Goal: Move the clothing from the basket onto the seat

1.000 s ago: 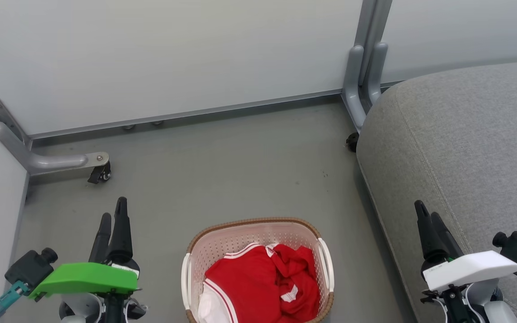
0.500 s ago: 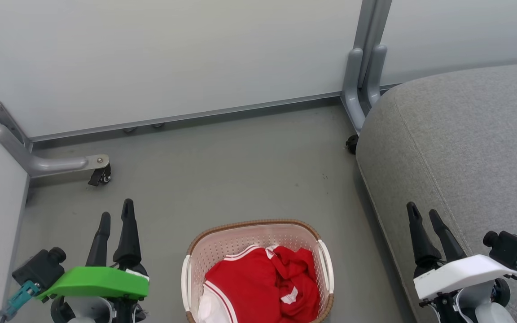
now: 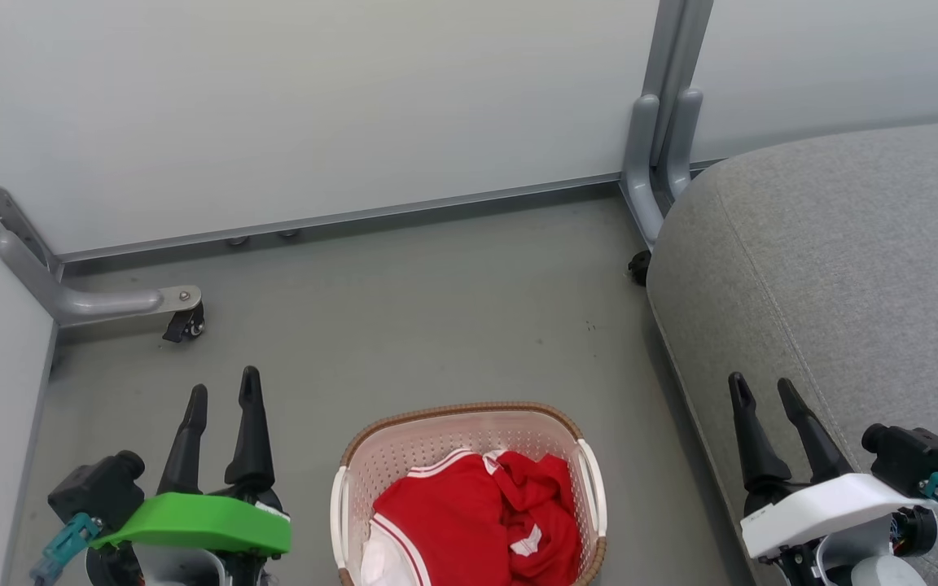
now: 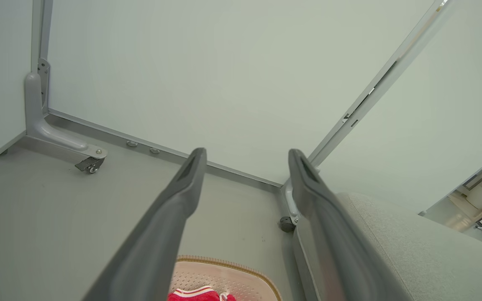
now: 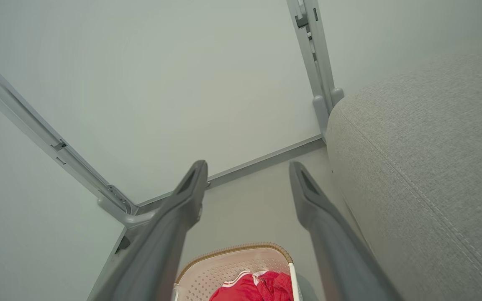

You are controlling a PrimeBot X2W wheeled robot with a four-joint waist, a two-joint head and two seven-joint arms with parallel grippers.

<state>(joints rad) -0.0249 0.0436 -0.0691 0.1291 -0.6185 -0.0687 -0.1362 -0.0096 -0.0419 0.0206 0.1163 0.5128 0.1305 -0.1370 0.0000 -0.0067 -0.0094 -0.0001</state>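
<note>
Clothing [image 3: 477, 521], red and white, bunched up inside basket [image 3: 457, 407] on grey floor [image 3: 436, 309], just beside big grey seat [image 3: 843, 268]. Left gripper [image 3: 223, 387] on one side of basket, right gripper [image 3: 760, 384] on the other by seat edge. 2 fingers of each spread wide, holding nothing.

L gripper [image 3: 225, 382], R gripper [image 3: 760, 382]: jaws wide, empty

clothing [image 3: 469, 521] in basket [image 3: 436, 443] | basket on floor [image 3: 436, 309] between left end effector [image 3: 225, 382] and right end effector [image 3: 760, 382] | seat [image 3: 843, 268] right of basket
</note>
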